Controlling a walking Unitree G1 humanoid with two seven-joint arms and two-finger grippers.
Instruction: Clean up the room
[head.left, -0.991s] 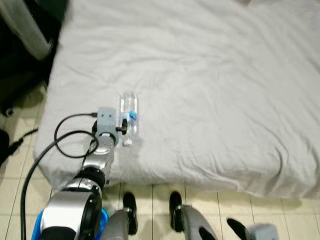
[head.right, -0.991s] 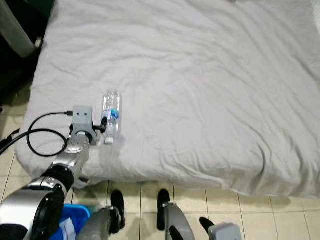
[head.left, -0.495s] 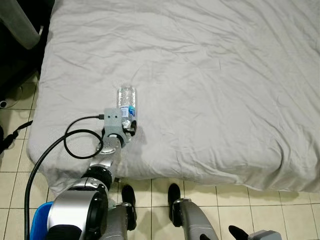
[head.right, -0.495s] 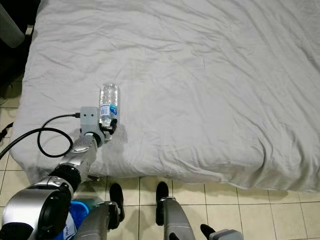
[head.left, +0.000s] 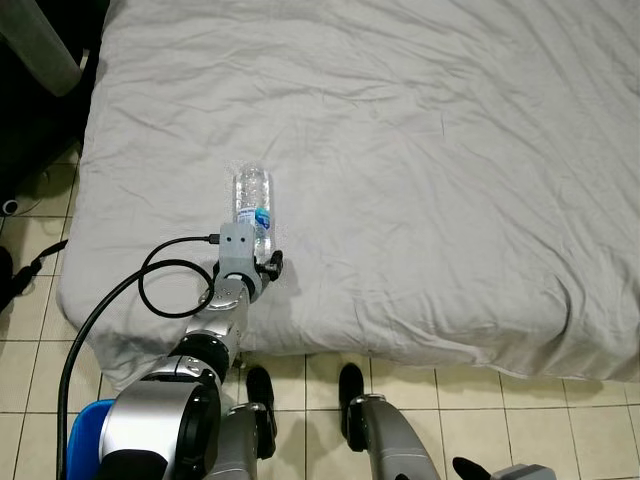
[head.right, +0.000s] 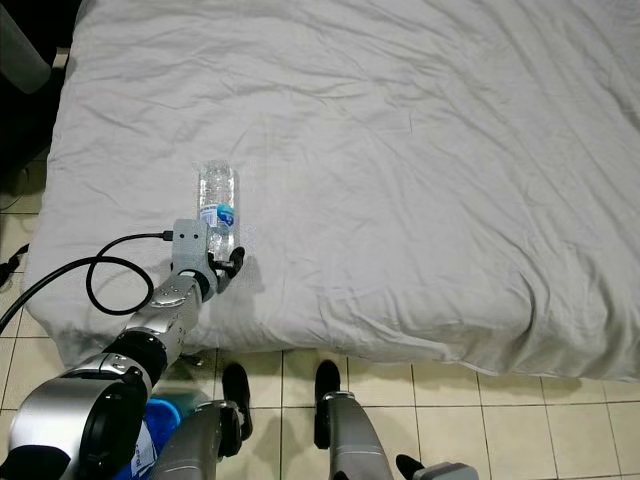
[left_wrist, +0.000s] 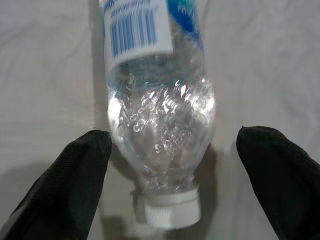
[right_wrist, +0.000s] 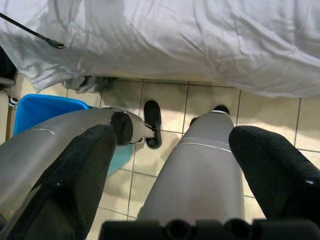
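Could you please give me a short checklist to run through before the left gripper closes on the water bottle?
1. Left gripper open: ok, its fingers are spread wide.
2. Water bottle between the fingers: ok, the neck end lies in the gap.
3. Bottle at rest: ok, lying on its side on the bed.
4. Cap on: ok, white cap in place.
5. Fingers touching the bottle: not ok, gaps show on both sides.
6. Blue bin ready: cannot tell, partly hidden.
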